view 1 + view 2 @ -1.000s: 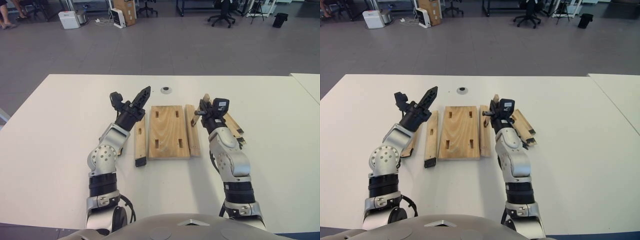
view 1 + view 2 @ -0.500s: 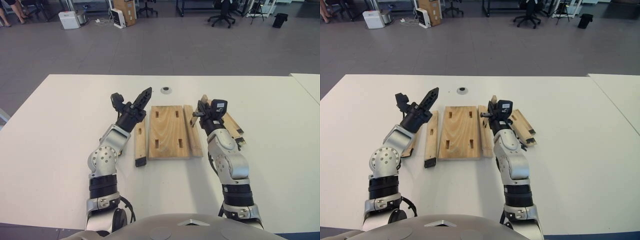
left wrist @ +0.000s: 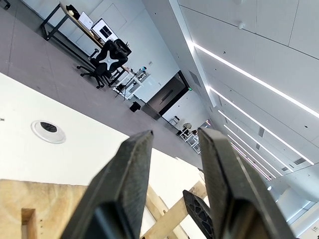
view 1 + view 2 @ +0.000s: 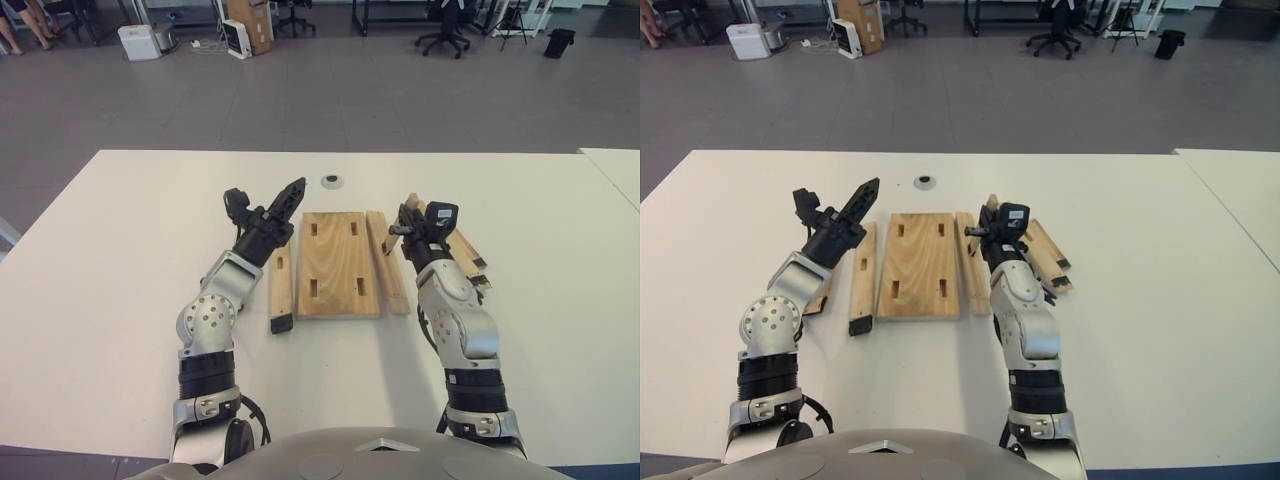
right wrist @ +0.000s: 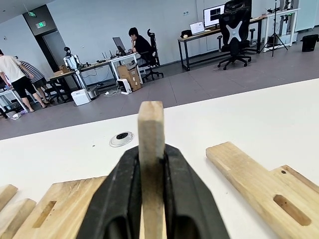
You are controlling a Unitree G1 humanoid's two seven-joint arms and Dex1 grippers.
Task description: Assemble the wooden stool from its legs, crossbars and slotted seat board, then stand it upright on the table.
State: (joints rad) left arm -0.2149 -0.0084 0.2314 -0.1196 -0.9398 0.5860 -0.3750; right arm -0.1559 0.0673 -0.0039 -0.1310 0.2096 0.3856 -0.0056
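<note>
The slotted seat board [image 4: 338, 262] lies flat at the table's middle. A leg with a dark foot [image 4: 281, 285] lies along its left side, and a long bar [image 4: 387, 262] lies along its right side. My left gripper [image 4: 297, 185] hovers open over the far end of the left leg, with nothing between its fingers [image 3: 130, 164]. Just right of the board's far corner, my right gripper [image 4: 405, 223] is shut on a thin wooden piece [image 5: 151, 124] held on edge, whose tip pokes out past the fingers.
More legs and crossbars [image 4: 465, 250] lie in a loose pile right of my right gripper, also seen as slotted pieces [image 5: 249, 179]. Another wooden piece [image 4: 820, 290] lies under my left forearm. A round grommet [image 4: 332, 180] sits in the table beyond the board.
The long bar right of the seat board has turned slightly, its near end drifting right. My right wrist has shifted a little with its piece. The left arm has hardly moved.
</note>
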